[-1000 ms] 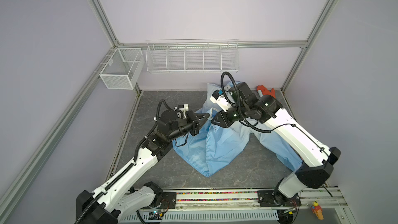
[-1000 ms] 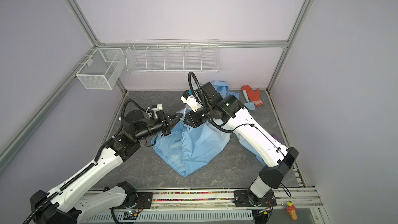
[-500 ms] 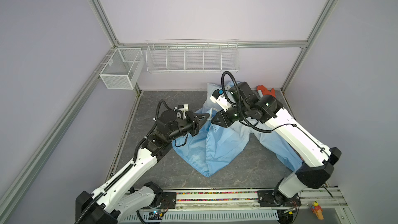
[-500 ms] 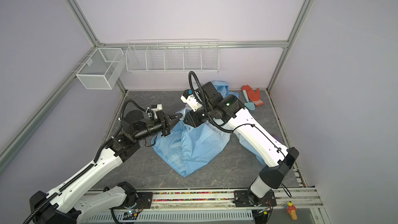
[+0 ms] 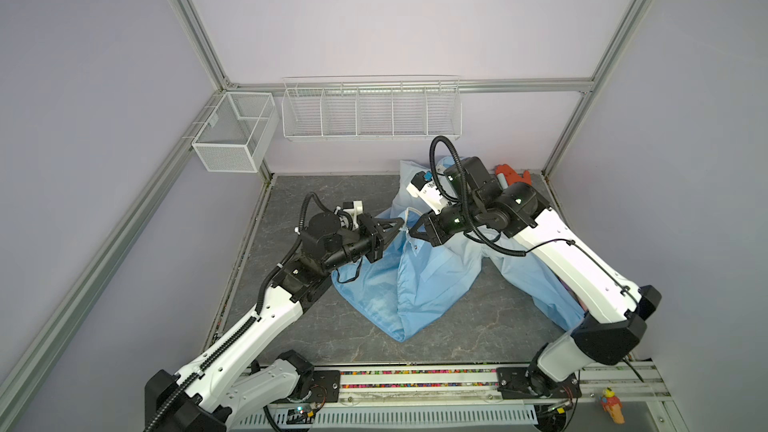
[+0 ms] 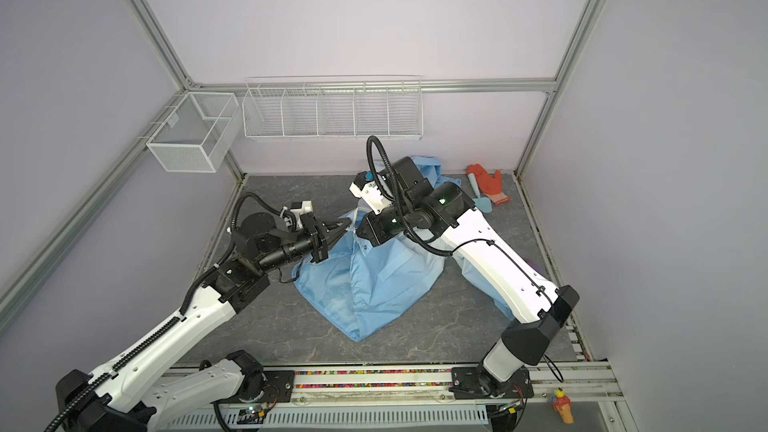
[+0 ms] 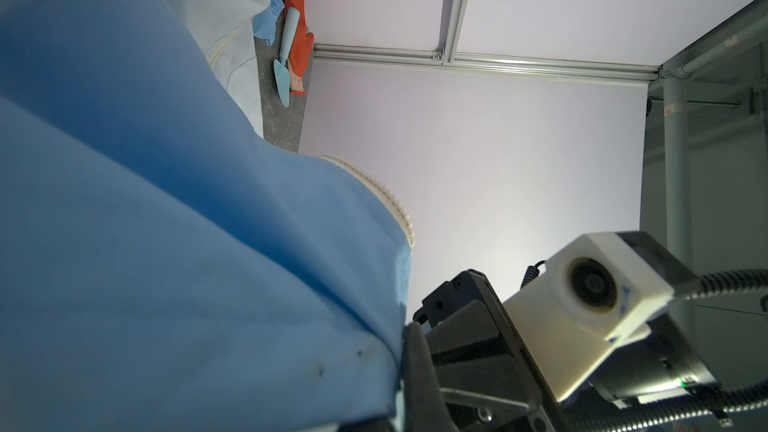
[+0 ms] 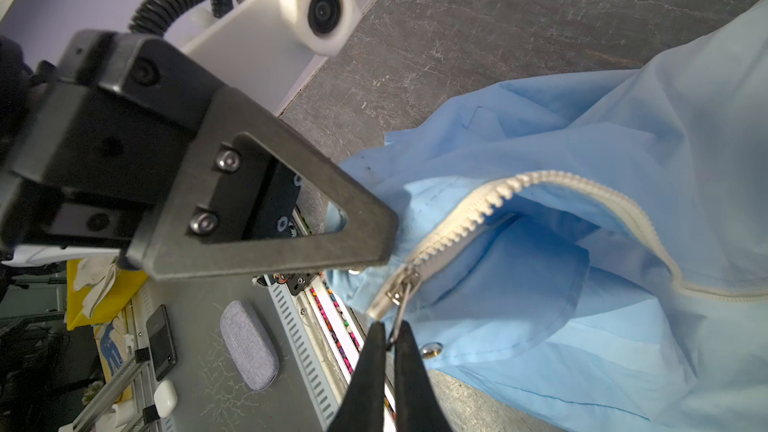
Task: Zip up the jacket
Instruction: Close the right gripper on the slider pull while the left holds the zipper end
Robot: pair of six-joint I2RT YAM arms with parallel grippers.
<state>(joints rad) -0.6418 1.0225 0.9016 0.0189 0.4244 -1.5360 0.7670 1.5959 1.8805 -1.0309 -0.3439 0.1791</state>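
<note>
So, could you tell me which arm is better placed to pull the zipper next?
Right: the right gripper pinches the metal pull tab of the white zipper on the thin light-blue jacket, while the left gripper clamps fabric beside it.

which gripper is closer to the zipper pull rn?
Right. The right gripper is pinched on the zipper pull itself. The left gripper clamps the jacket fabric just beside the slider, not on the pull.
</note>
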